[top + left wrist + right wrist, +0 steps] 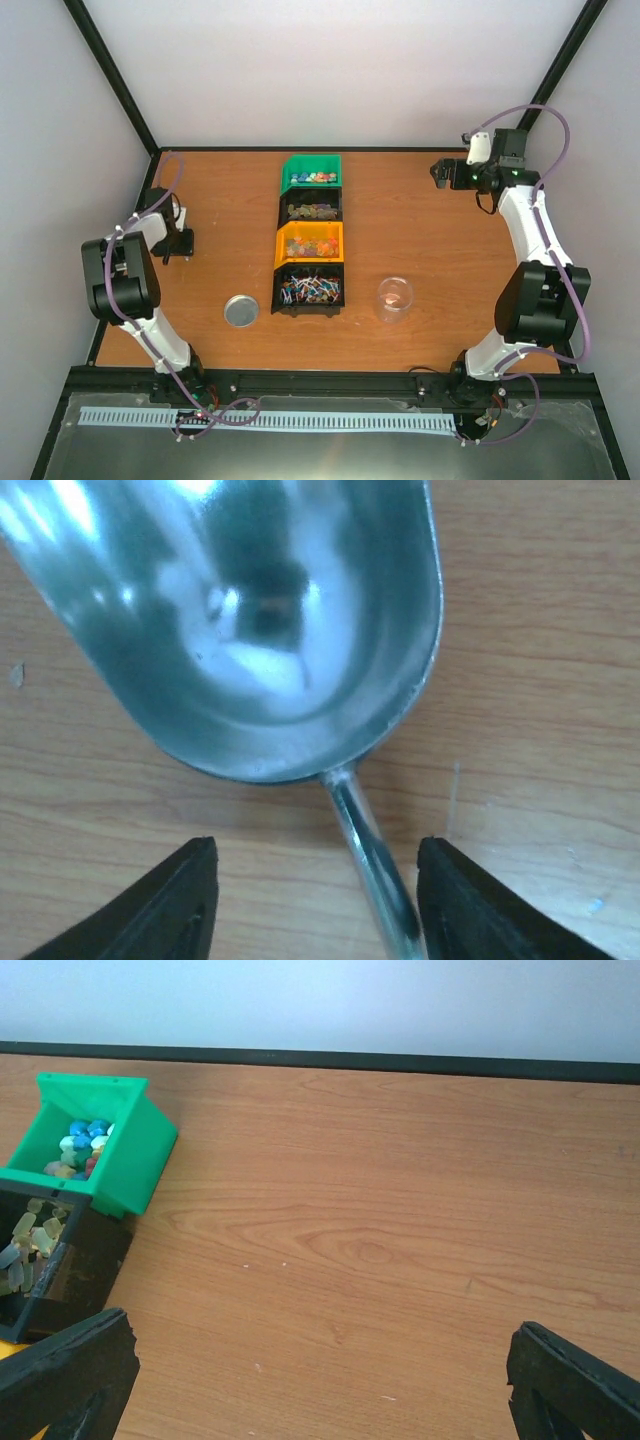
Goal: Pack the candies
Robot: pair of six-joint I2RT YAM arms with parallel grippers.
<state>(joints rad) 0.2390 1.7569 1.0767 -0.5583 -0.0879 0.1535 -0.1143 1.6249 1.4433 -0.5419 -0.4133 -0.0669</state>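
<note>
The candies (311, 291) lie sorted in a row of bins at the table's middle: green bin (312, 172), black bin (312, 206), orange bin (310, 244) and a nearer black bin (309, 300). A silver metal scoop (260, 630) lies on the wood at the far left. Its thin handle (375, 870) runs between the fingers of my left gripper (317, 900), nearer the right finger. The jaws stand apart with gaps on both sides, so they are open around the handle. My right gripper (440, 172) hovers open over bare wood at the back right. Blue and pale candies (80, 1142) show in the green bin (120, 1175).
A clear plastic cup (394, 298) stands right of the nearest bin. A round silver lid (241, 310) lies to its left. Black frame rails edge the table, and the white walls stand close behind and beside it.
</note>
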